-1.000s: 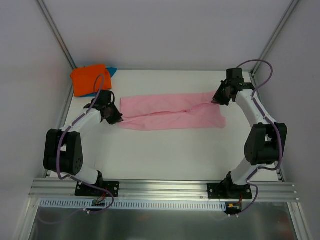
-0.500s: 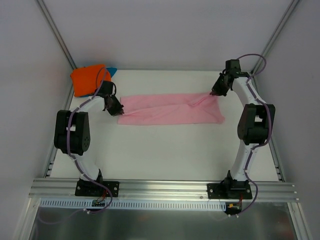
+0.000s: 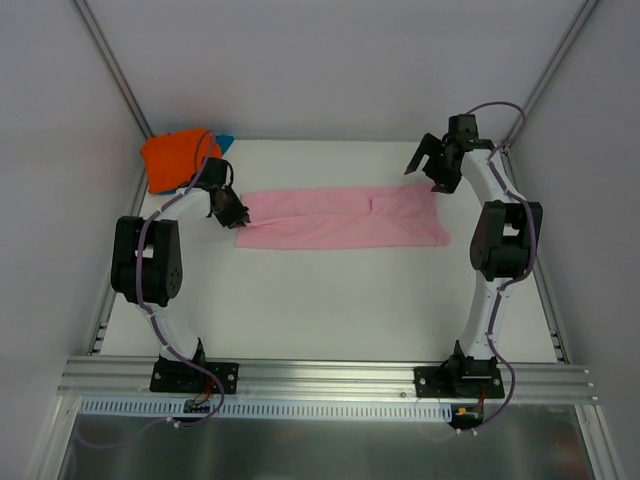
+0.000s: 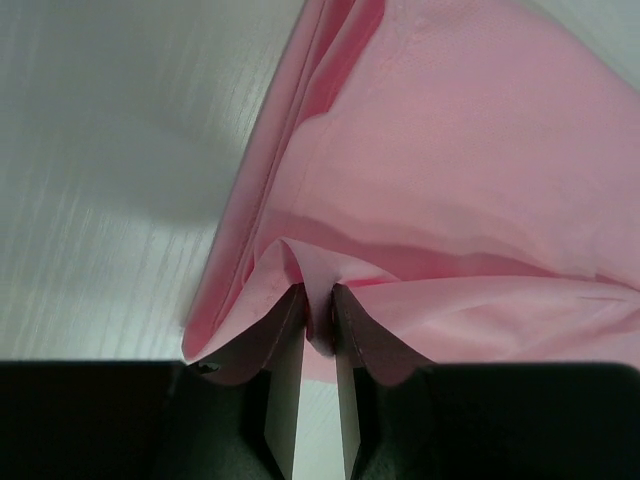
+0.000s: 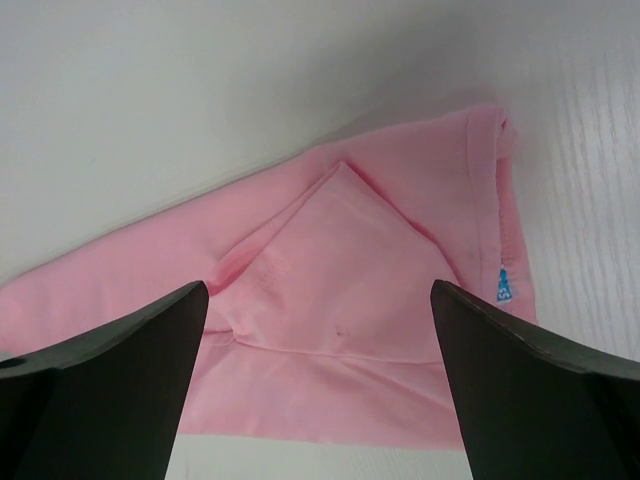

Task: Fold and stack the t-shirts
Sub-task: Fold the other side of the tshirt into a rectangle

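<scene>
The pink t-shirt (image 3: 345, 220) lies on the white table (image 3: 330, 300) as a long, narrow folded strip running left to right across the middle. The left gripper (image 3: 238, 214) sits at the strip's left end. In the left wrist view, the left gripper (image 4: 318, 300) has its fingers (image 4: 285, 345) slightly open around a raised pleat of the pink t-shirt (image 4: 450, 180). The right gripper (image 3: 424, 172) is at the far right corner of the strip. In the right wrist view, its fingers (image 5: 110, 380) are spread wide and hold nothing, with the pink t-shirt (image 5: 380, 250) below them. A small blue label (image 5: 503, 287) shows at the hem. The orange t-shirt (image 3: 175, 158) lies folded in the far left corner, with the teal t-shirt (image 3: 225, 141) just visible behind it.
</scene>
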`<state>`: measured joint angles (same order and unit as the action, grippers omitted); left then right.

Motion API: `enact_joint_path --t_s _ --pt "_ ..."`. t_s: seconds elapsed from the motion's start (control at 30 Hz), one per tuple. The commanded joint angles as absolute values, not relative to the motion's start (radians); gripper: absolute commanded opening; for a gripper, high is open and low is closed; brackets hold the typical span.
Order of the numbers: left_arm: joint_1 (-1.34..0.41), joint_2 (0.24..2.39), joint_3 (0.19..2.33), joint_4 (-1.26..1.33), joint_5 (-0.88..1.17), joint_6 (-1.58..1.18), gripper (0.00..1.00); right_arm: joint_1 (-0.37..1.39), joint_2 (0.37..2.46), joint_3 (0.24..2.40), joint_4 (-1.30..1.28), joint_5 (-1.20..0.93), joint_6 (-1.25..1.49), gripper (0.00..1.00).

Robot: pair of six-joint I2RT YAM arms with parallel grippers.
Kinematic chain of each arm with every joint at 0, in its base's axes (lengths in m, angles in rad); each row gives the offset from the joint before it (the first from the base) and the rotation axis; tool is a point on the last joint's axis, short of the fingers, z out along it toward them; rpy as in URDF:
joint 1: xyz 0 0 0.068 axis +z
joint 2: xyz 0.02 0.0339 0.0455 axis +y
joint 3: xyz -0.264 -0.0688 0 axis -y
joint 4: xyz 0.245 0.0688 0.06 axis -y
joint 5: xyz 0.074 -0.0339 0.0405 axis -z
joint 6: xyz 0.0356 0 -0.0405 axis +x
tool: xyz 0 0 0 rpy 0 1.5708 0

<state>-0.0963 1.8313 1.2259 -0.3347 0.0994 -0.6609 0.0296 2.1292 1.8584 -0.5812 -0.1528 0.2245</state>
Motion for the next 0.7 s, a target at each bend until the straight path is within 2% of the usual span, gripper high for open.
enact_joint_path --t_s 0.0,0.3,0.33,0.4,0.47,0.5,0.67 --pt "-0.087 1.726 1.204 -0.337 0.068 -0.637 0.18 0.025 1.964 1.798 -0.555 -0.189 0.201 0.99" --pt "-0.087 1.695 1.201 -0.357 -0.067 -0.618 0.19 0.089 1.704 1.479 -0.482 -0.221 0.173 1.0" --pt "-0.087 1.703 1.213 -0.37 -0.08 -0.617 0.24 0.092 1.674 1.461 -0.48 -0.224 0.17 1.0" --pt "-0.087 1.733 1.25 -0.4 -0.106 -0.617 0.25 0.095 1.651 1.418 -0.479 -0.239 0.16 1.0" --pt "-0.086 1.735 1.258 -0.41 -0.144 -0.623 0.32 0.106 1.619 1.388 -0.476 -0.245 0.15 0.99" --pt "-0.087 1.724 1.247 -0.403 -0.152 -0.632 0.33 0.109 1.609 1.381 -0.482 -0.248 0.147 0.99" --pt "-0.087 1.666 1.158 -0.295 -0.017 -0.652 0.36 0.135 1.566 1.321 -0.477 -0.242 0.144 0.99"
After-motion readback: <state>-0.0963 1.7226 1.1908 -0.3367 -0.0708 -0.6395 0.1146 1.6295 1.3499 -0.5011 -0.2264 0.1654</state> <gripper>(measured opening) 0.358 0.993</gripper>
